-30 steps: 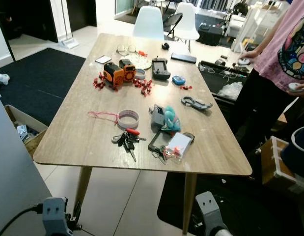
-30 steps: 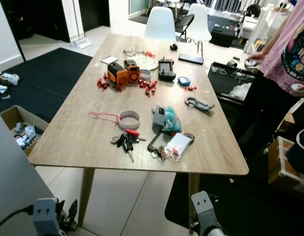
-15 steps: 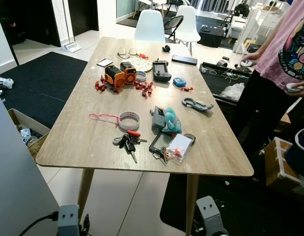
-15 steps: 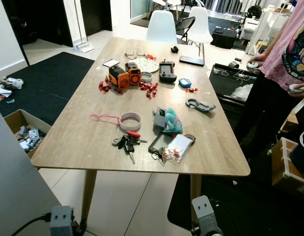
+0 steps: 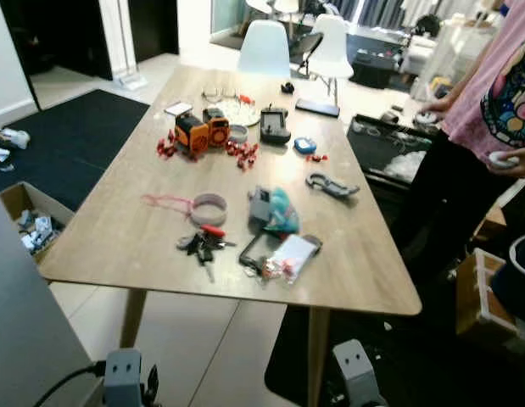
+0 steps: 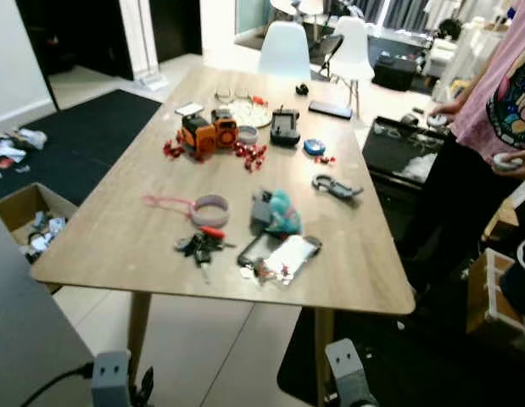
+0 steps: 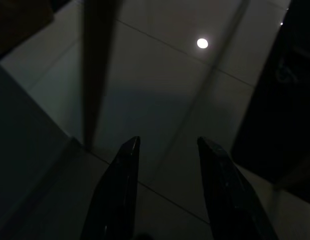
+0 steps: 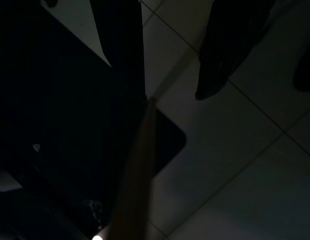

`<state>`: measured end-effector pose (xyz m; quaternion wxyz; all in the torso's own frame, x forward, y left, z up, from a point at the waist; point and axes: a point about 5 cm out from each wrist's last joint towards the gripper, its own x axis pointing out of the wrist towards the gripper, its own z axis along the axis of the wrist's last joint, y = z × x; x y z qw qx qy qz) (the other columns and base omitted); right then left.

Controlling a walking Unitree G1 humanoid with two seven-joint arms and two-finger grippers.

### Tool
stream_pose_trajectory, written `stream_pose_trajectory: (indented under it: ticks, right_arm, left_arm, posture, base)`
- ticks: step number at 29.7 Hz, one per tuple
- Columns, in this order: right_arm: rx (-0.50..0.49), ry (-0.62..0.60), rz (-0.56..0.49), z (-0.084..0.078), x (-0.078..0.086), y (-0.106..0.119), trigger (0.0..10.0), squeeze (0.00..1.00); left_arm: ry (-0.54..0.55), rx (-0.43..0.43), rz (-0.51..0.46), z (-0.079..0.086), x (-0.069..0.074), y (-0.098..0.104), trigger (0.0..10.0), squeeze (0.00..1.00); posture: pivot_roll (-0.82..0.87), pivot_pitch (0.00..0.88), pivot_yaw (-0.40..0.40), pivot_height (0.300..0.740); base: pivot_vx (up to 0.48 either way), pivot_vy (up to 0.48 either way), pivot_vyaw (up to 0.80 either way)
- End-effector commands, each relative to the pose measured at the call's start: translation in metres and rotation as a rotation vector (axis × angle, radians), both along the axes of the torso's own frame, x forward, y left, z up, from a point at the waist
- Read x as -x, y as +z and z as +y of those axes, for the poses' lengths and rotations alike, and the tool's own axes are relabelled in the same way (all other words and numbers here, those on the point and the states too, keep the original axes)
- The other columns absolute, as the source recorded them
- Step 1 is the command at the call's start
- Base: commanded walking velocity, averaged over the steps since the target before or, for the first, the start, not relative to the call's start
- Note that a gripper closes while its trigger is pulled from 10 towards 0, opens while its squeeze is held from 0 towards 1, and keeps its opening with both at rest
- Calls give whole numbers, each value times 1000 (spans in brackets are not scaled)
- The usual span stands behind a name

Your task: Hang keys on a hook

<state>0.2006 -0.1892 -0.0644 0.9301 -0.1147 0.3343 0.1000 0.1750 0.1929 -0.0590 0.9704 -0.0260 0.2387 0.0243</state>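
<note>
One bunch of keys [image 5: 200, 245] with a red tag lies flat on the wooden table [image 5: 101, 237], near the front edge and slightly toward the robot's left of centre. Just behind the keys sits a roll of tape [image 5: 209, 208] with a pink cord [image 5: 163, 201] trailing from it. Beside the keys, toward the right, lie a dark phone [image 5: 256, 249] and a clear plastic pouch [image 5: 287, 254]; behind these rests a grey device with a teal object [image 5: 277, 211] against it. A carabiner [image 5: 332, 186] lies further right, apart from the rest.

Toward the far half of the table stand two orange devices [image 5: 203, 131], ringed by small red pieces [image 5: 242, 152], with a black handheld unit [image 5: 274, 125], a small blue item [image 5: 305, 145], glasses [image 5: 218, 94] and a flat black phone [image 5: 318, 108] beyond. Two white chairs [image 5: 266, 49] stand at the far end.

A person in a pink shirt [image 5: 491, 93] stands at the table's right side. An open cardboard box [image 5: 25, 222] sits on the floor at the left.

Both arms hang low, below the table edge. The left gripper [image 7: 167, 190] points at the tiled floor [image 7: 185, 75] beside a table leg — its two fingers stand apart, holding nothing. The right gripper [image 8: 170, 65] likewise faces the floor in deep shade, fingers apart and empty, with another table leg [image 8: 137, 175] crossing its view.
</note>
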Motion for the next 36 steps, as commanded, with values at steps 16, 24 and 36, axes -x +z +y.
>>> stream_pose_trajectory:
  ticks: [16, 24, 36]
  right_arm:
    - [3, -10, 19, -1, 5, -3, 10000, 0]
    - [7, -11, 24, -3, 7, -4, 10000, 0]
    - [12, -12, 25, -6, 8, -4, 10000, 0]
  left_arm:
    - [-55, 19, 22, -9, -6, -2, 10000, 0]
    - [-200, 34, -131, -14, -16, 15, 10000, 0]
    - [-852, 53, -245, -14, 23, 40, 10000, 0]
  posture:
    - [63, 73, -73, 740]
    - [65, 80, -69, 740]
    - [63, 69, -71, 740]
  base:
    - [0, -100, 0]
    - [0, 0, 0]
    - [0, 0, 0]
